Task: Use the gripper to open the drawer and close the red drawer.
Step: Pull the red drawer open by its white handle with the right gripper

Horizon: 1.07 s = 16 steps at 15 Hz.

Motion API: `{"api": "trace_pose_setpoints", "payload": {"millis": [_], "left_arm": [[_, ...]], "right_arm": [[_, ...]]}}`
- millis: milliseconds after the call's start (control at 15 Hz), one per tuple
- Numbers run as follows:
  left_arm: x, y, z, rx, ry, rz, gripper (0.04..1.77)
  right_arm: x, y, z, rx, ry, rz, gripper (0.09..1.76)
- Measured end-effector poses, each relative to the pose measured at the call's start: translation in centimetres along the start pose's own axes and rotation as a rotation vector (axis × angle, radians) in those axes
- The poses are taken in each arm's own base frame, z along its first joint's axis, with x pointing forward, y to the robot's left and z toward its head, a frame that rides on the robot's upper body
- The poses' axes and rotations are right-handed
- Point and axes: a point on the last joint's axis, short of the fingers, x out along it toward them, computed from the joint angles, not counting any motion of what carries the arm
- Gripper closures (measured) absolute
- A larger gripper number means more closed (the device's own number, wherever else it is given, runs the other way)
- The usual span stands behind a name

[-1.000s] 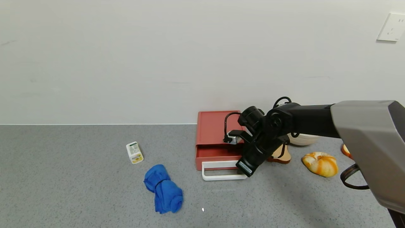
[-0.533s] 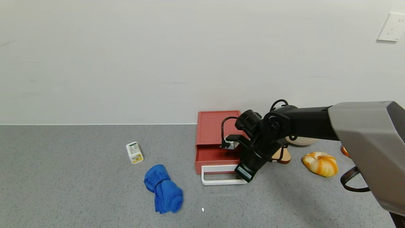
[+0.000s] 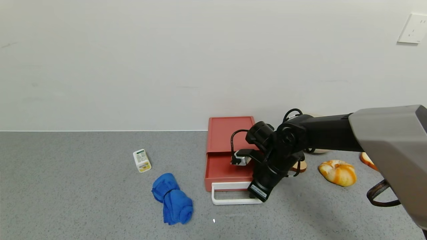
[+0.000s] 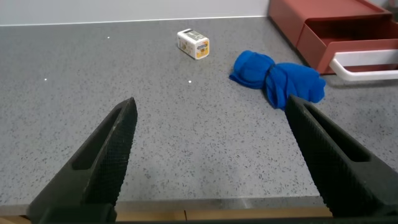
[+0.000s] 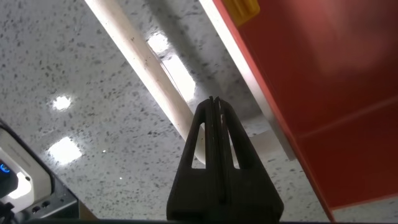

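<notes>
1. the drawer (image 3: 229,156) sits against the wall on the grey table (image 3: 83,186), between the blue cloth (image 3: 172,198) and the bread roll (image 3: 337,172). its tray is pulled partway out of the red shell toward us, so we judge the opening half of the task to be under way.
2. our right gripper (image 3: 257,196) reaches down over the right end of the white loop handle (image 3: 233,193). in the right wrist view its fingers (image 5: 214,143) are pressed together, tips set inside the loop behind the white bar, which lets the arm hook and drag rather than pinch.
3. hooking near one end may skew the tray, so we would watch that the shell does not slide along with it.
4. our left gripper (image 4: 211,155) is held up over the bare table, well away from the drawer, fingers spread wide and holding nothing; it looks parked.
5. a small white box (image 3: 142,160) lies apart from the drawer's path.
</notes>
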Motion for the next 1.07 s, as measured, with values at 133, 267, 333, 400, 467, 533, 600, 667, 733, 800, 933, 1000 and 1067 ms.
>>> {"api": "trace_pose_setpoints", "payload": {"millis": [133, 267, 333, 400, 467, 533, 600, 667, 733, 800, 933, 1000, 1067], "left_arm": [[0.0, 0.0, 0.0, 0.0, 0.0, 0.0, 0.09], [0.0, 0.0, 0.0, 0.0, 0.0, 0.0, 0.09], [0.0, 0.0, 0.0, 0.0, 0.0, 0.0, 0.09], [0.0, 0.0, 0.0, 0.0, 0.0, 0.0, 0.09], [0.0, 0.0, 0.0, 0.0, 0.0, 0.0, 0.09], [0.0, 0.0, 0.0, 0.0, 0.0, 0.0, 0.09], [0.0, 0.0, 0.0, 0.0, 0.0, 0.0, 0.09], [0.0, 0.0, 0.0, 0.0, 0.0, 0.0, 0.09], [0.0, 0.0, 0.0, 0.0, 0.0, 0.0, 0.09], [0.0, 0.0, 0.0, 0.0, 0.0, 0.0, 0.09], [0.0, 0.0, 0.0, 0.0, 0.0, 0.0, 0.09], [0.0, 0.0, 0.0, 0.0, 0.0, 0.0, 0.09], [0.0, 0.0, 0.0, 0.0, 0.0, 0.0, 0.09]], "right_arm": [[-0.1, 0.6, -0.3, -0.007, 0.011, 0.005, 1.73], [-0.3, 1.2, -0.6, -0.013, 0.022, 0.01, 1.73], [-0.4, 1.4, -0.8, -0.014, 0.028, 0.011, 1.73], [-0.5, 1.6, -1.0, -0.014, 0.034, 0.013, 1.73], [-0.5, 1.9, -1.3, -0.016, 0.045, 0.018, 1.73], [-0.5, 2.2, -1.5, -0.018, 0.055, 0.021, 1.73], [-0.5, 2.5, -1.8, -0.021, 0.061, 0.021, 1.73], [-0.5, 2.7, -2.0, -0.023, 0.066, 0.021, 1.73], [-0.5, 2.9, -2.1, -0.023, 0.075, 0.025, 1.73], [-0.6, 3.2, -2.3, -0.023, 0.083, 0.032, 1.73], [-0.8, 3.5, -2.4, -0.024, 0.084, 0.034, 1.73], [-0.8, 3.6, -2.4, -0.027, 0.085, 0.035, 1.73], [-0.8, 3.8, -2.5, -0.03, 0.088, 0.036, 1.73]]}}
